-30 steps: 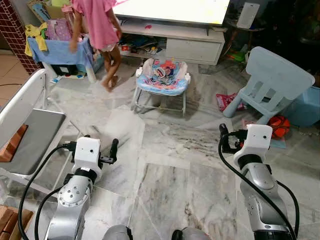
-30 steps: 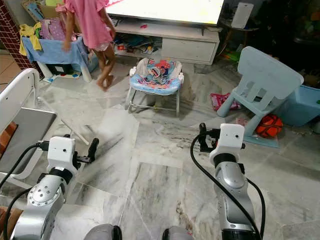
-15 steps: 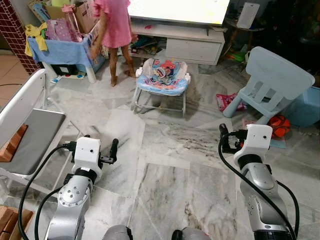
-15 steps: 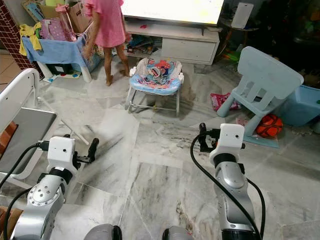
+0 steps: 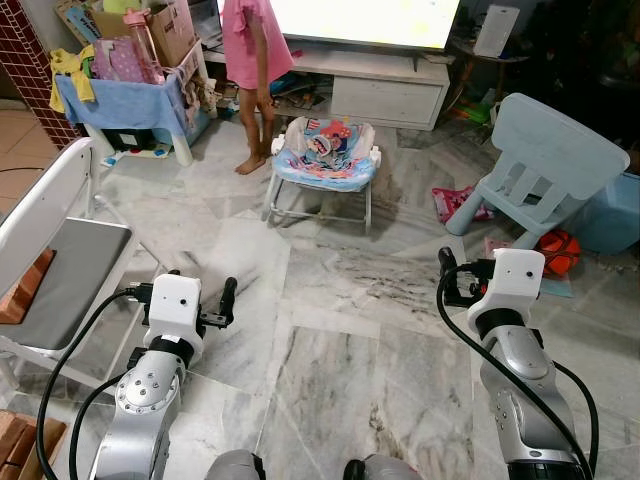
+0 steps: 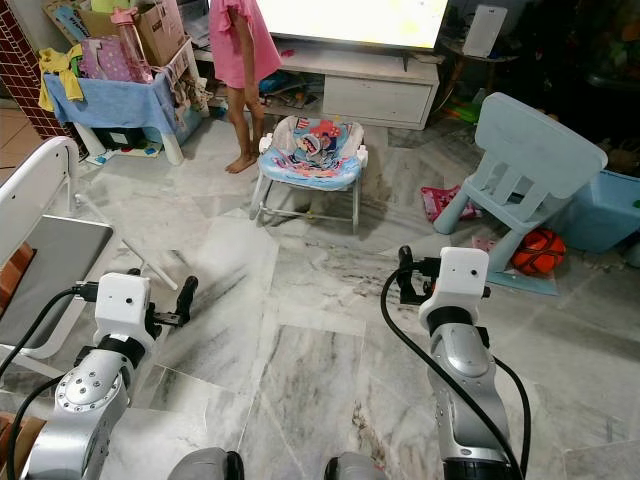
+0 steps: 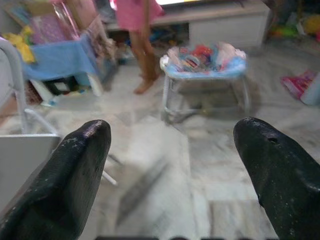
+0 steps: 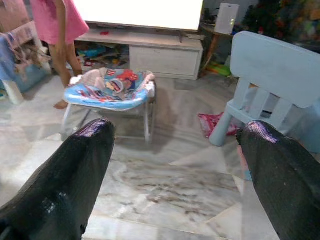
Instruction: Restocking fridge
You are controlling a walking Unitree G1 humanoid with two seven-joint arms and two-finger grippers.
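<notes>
My left gripper (image 7: 172, 160) is held high over the marble floor (image 5: 330, 330), open, with nothing between its black fingers (image 7: 75, 170). My right gripper (image 8: 175, 160) hangs at the same height on the right, also open and empty, one finger (image 8: 70, 170) wide apart from the other. Both point across the living room toward a baby bouncer (image 5: 325, 150).
A person in a pink dress (image 5: 252, 50) stands by the white TV console (image 5: 370, 90). A blue toy table (image 5: 120, 100) is far left, a white folding chair (image 5: 60, 250) near left. A pale blue child's chair (image 5: 545, 160), an orange ball (image 5: 558, 250) and a blue bin (image 5: 610, 215) are at right.
The person in pink has walked rightward from the blue toy table to the TV console. Both arms have stayed still.
</notes>
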